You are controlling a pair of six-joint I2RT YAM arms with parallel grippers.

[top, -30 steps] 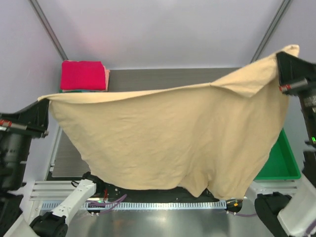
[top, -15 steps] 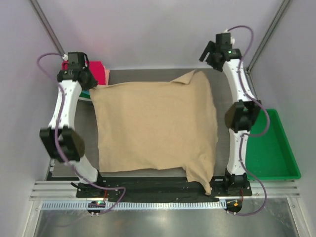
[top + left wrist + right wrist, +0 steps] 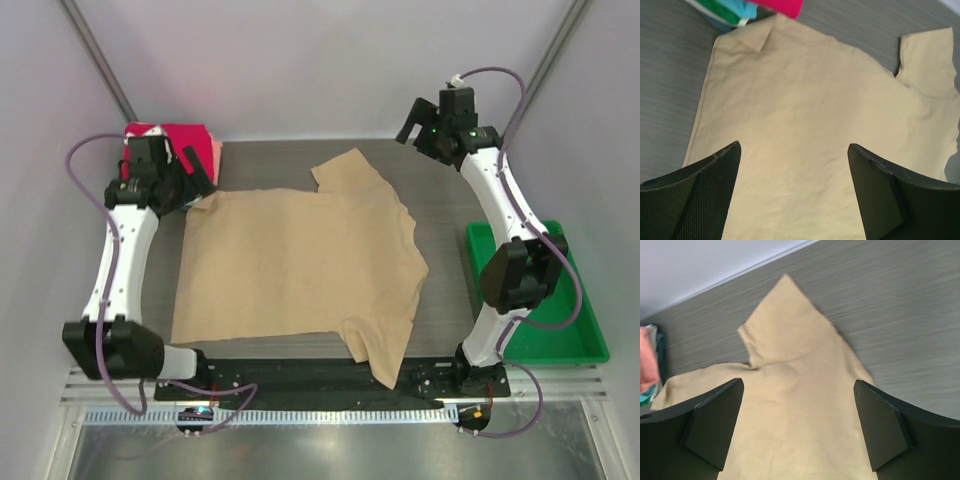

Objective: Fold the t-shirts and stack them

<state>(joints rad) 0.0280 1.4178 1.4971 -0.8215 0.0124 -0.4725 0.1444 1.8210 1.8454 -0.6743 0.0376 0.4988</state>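
Observation:
A tan t-shirt point(image 3: 300, 265) lies spread flat on the grey table, one sleeve point(image 3: 345, 170) pointing to the back and another corner point(image 3: 385, 360) draped over the near black rail. My left gripper point(image 3: 198, 175) hovers open over the shirt's back left corner, beside the stack of folded t-shirts point(image 3: 185, 145) topped by a pink-red one. My right gripper point(image 3: 412, 125) stands open above the table to the right of the back sleeve. The left wrist view shows the open left gripper point(image 3: 794, 147) above the tan cloth point(image 3: 805, 95). In the right wrist view the right gripper point(image 3: 799, 382) is empty beside the sleeve point(image 3: 787, 330).
A green plastic tray point(image 3: 585, 345) sits at the right edge of the table beside the right arm. The folded stack's green and teal layers point(image 3: 725, 10) touch the shirt's corner. The back wall runs close behind both grippers.
A second ago the tan shirt hung stretched in the air between both shut grippers. It has dropped flat onto the table, and both grippers have opened and let it go.

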